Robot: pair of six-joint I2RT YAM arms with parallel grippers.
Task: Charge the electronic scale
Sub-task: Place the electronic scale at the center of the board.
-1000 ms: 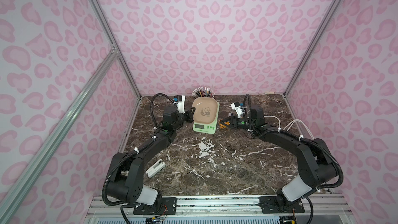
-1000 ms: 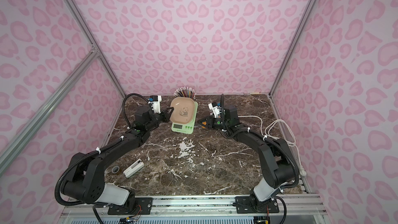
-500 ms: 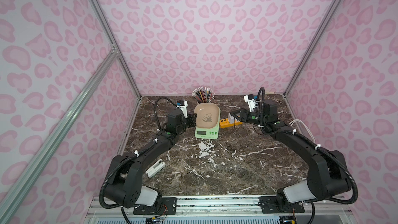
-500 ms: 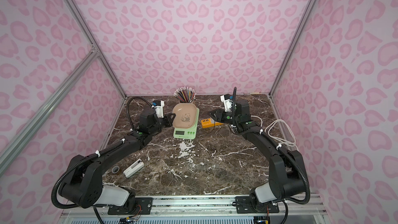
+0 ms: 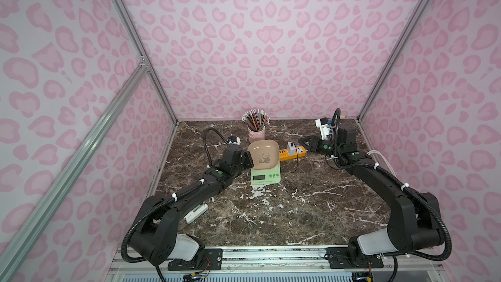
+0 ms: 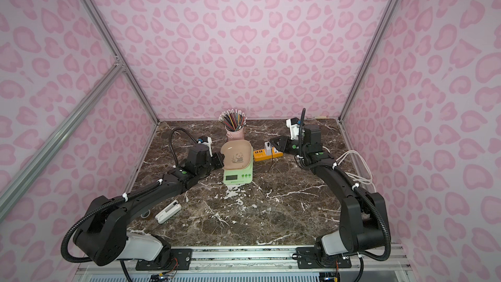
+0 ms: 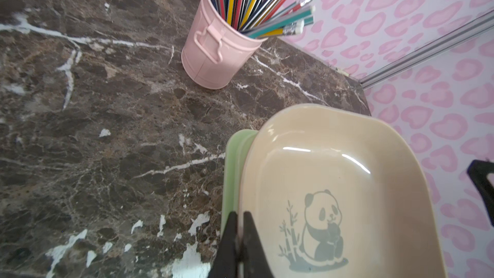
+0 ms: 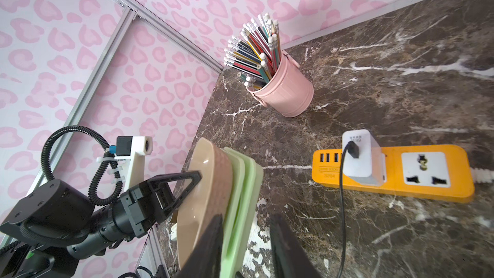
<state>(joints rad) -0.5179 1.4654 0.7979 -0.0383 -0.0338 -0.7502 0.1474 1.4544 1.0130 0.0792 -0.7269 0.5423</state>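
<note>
Pinching the left tray rim of the electronic scale, my left gripper is clamped narrow. I see the scale mid-table, just near of the pencil cup. My right gripper hangs part-open, holding nothing, by the orange power strip.

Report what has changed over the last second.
The right claw drew back from the electronic scale toward the robot's right, uncovering the orange power strip. The scale moved nearer the robot's base. Unchanged: left claw shut on the tray rim; pencil cup in place.
</note>
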